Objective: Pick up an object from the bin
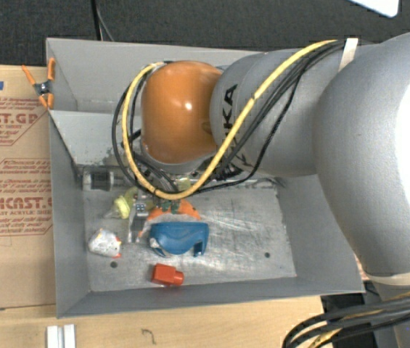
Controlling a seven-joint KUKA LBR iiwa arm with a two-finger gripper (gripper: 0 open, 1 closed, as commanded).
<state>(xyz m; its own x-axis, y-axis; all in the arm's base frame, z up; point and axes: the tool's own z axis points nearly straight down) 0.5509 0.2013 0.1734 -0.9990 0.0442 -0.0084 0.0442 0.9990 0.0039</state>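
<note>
My gripper [138, 222] reaches down under the orange wrist cover in the left half of the bin. It sits just left of a blue rounded plastic thing [181, 238] and seems to touch its left edge. A small yellow-green piece [123, 206] lies right beside it on the upper left. An orange piece [181, 209] pokes out behind the blue thing. Whether anything is gripped is hidden.
A white crumpled thing with red marks [105, 243] lies left of the gripper. A small red block [167, 275] rests near the front wall. A dark small thing [99, 181] sits by the back-left wall. The arm covers the bin's back and right.
</note>
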